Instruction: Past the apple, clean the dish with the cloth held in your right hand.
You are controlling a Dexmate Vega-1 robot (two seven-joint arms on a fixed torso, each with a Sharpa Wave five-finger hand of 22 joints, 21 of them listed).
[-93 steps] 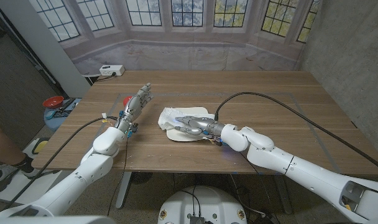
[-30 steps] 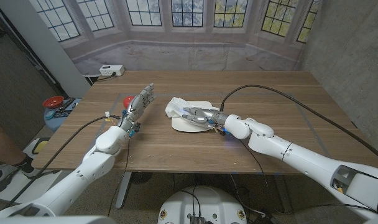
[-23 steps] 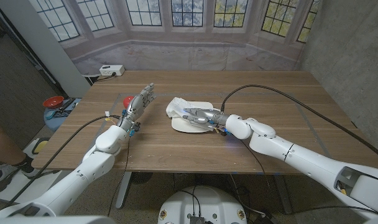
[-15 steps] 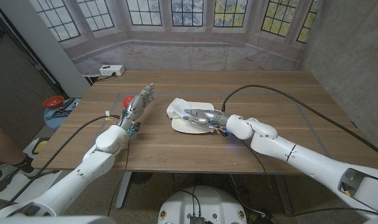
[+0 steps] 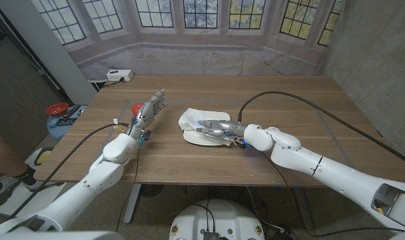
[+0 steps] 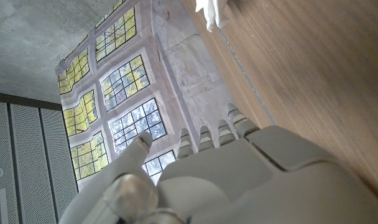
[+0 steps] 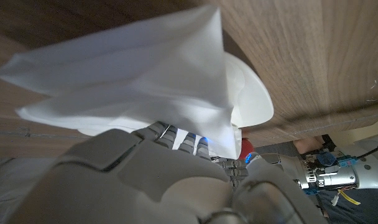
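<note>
Cloth [image 5: 194, 119] lies bunched on the white dish [image 5: 204, 135], under my open right hand [image 5: 214, 128], which has slid back toward me since a second ago, so the wipe is under way. My left hand [image 5: 149, 109] stands released, fingers apart, beside the red apple [image 5: 136, 107] on the worktop [image 5: 289, 133].

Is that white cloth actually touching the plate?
Touching. In the head view the cloth, under the open right hand, lies on the dish; the right wrist view shows it draped over the rim.
</note>
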